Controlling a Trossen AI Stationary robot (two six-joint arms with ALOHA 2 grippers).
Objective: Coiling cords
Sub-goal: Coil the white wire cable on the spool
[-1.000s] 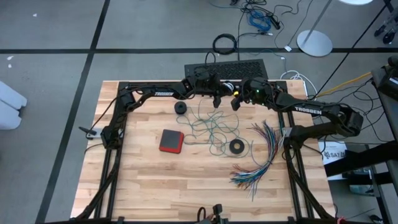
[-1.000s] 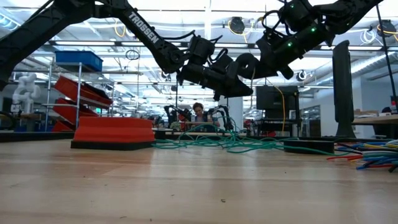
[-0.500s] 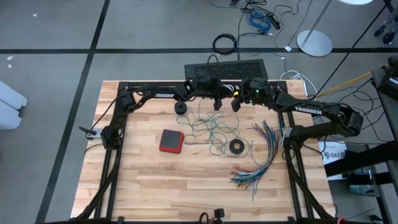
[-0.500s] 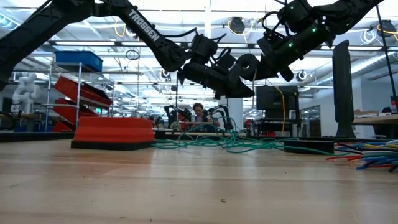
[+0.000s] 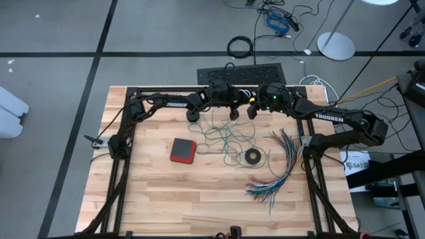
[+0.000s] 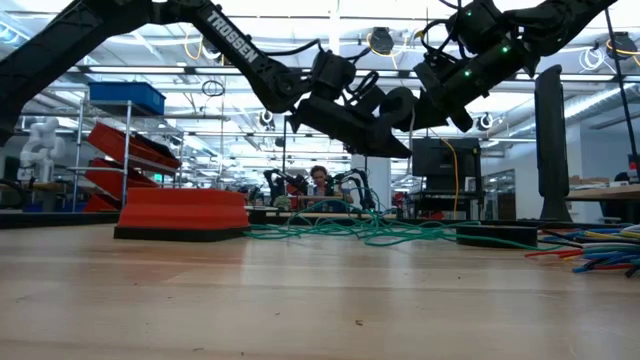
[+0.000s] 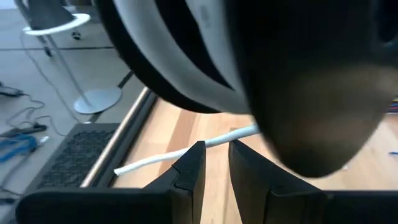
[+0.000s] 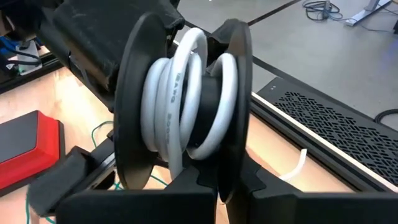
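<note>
The white cord [image 8: 186,93] is wound in several turns on a small round black spool [image 8: 134,106], which my right gripper [image 8: 221,193] holds above the table's far middle. From the spool [image 7: 174,62] a short length of white cord [image 7: 155,160] runs across the fingertips of my left gripper [image 7: 216,158], which sits just left of the spool. Both grippers [image 5: 234,114] [image 5: 252,109] show side by side in the high view. The teal-green cord [image 5: 226,136] lies in loose tangled loops on the wood below them. My left gripper has the white cord [image 7: 177,153] across its two parted fingertips, a short way from the cord's free end [image 7: 121,168]. The fingers come roughly level from the table's left and lie across the cord. The free end sticks out past them, clear of the table. My right gripper pinches the rim of one flange of the spool [image 8: 235,163] between its two fingers. The fingers come from the table's right, slanting a little down. The spool stands on edge beyond the fingertips, lifted clear of the table, with the white turns between its flanges.
A red block [image 5: 182,150], a black tape ring [image 5: 252,157] and a small black round piece [image 5: 193,115] lie on the wood. A fanned bundle of multicoloured wires [image 5: 279,166] is at the right. A black perforated panel sits past the far edge.
My left gripper has gone a little toward the table's right, closer to the spool, and has rolled about its own axis, with the white cord across its parted fingertips. My right gripper and the spool have kept still.
</note>
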